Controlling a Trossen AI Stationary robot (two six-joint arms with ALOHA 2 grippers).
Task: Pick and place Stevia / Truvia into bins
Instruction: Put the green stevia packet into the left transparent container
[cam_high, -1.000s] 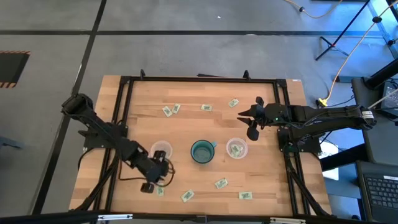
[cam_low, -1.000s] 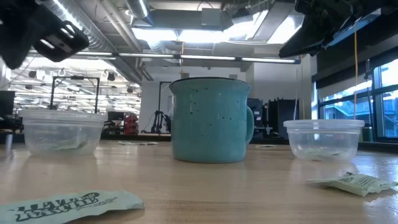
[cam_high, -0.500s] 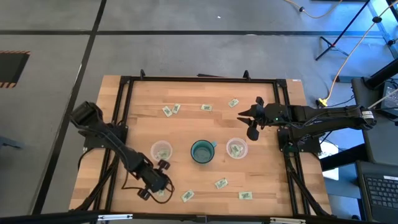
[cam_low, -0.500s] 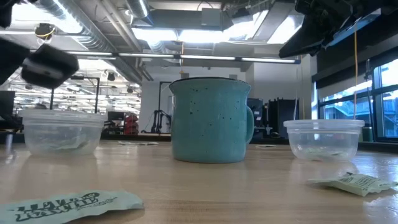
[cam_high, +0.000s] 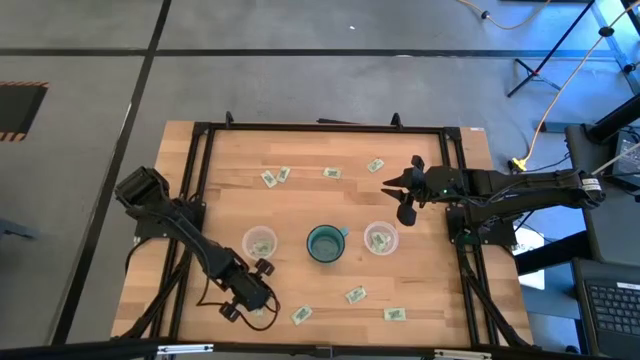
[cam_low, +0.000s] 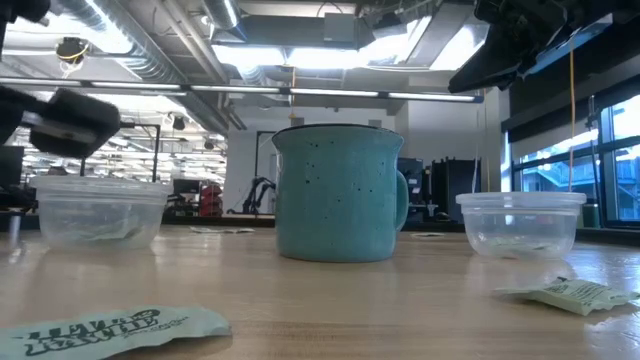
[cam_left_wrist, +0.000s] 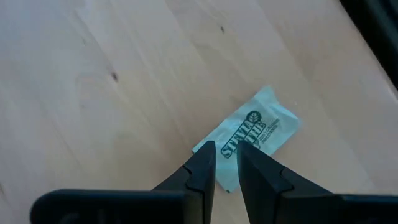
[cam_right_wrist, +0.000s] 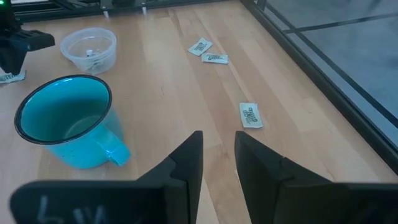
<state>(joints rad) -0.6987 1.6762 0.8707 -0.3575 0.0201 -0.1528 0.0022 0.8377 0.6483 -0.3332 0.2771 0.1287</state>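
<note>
Small pale green and white Stevia packets lie flat on the wooden table: one under my left gripper, others near the front and at the back. Two clear cups, left and right, each hold packets. My left gripper hovers above the front-left packet, its fingers a narrow gap apart and empty. My right gripper waits, slightly open and empty, just beyond the right cup.
A teal mug with a handle stands between the two cups. A black frame runs round the table's edges. The bare wood between the cups and the far packets is free.
My left gripper has gone from beside the left cup toward the table's near edge and down, and now stands over the front-left packet.
</note>
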